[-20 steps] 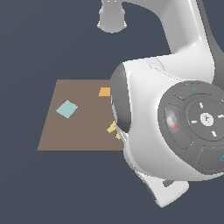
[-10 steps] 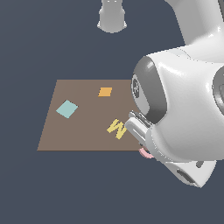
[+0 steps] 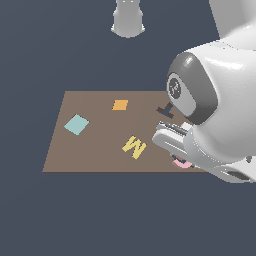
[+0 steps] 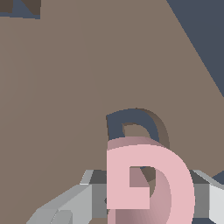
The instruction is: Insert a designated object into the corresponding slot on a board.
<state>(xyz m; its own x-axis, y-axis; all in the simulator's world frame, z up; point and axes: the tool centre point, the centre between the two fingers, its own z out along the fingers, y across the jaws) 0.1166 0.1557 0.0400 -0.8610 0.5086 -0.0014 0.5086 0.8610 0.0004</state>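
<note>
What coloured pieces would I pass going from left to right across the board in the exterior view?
teal square → orange square → yellow M → pink letter block, mostly hidden under the robot's gripper.

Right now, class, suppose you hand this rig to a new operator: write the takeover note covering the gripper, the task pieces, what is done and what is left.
Gripper: shut on the pink letter, held above the board.
Slot: the G-shaped recess lies just beyond the letter in the wrist view, empty.
Done: letter picked up and brought near the slot.
Left: line the letter up over the recess, lower it in, release.
</note>
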